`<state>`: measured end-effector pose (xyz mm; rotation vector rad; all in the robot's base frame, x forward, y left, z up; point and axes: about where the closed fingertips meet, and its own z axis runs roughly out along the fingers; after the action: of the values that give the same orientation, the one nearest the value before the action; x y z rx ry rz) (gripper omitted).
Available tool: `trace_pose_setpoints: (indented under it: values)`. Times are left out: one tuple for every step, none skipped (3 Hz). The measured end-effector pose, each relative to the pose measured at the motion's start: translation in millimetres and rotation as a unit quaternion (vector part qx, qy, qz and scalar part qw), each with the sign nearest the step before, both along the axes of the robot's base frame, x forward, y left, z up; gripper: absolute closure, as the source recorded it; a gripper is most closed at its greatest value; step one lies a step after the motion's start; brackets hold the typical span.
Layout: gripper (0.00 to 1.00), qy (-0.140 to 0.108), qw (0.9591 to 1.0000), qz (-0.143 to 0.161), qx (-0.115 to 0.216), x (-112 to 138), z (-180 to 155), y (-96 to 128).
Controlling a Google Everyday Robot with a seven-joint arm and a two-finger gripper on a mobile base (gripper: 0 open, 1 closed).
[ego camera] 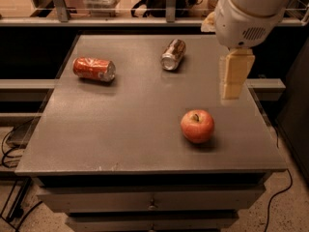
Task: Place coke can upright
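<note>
Coke can (94, 69) lies on its side near the far left part of the grey table (120, 129), its long axis running roughly across the view and its silver end turned toward the picture's right. It is well apart from the gripper (231, 92), which hangs in the air over the table's right edge, on the opposite side of the tabletop. Nothing is held in the gripper, and it touches nothing. Whether it is spread or pressed together cannot be told, since its cream-coloured parts show as a single block from this side.

Pale marks run along the can's red-orange wall, but no word of them can be read. A brownish metallic can (173, 54) also lies on its side, between the coke can and the gripper and toward the far edge, its silver end facing the camera; its label cannot be read either. A red apple (197, 126) sits stem up near the table's front right, just below and left of the gripper in the view. The white arm housing (246, 13) fills the upper right corner.
</note>
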<state>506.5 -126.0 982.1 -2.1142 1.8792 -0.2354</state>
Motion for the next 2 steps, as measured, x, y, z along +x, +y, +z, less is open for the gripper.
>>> trace_pose_setpoints:
  values:
    - [0.0,-0.008,0.9987,0.047,-0.019,17,0,30]
    - [0.0,-0.018,0.996,0.083,-0.025,35,2,63]
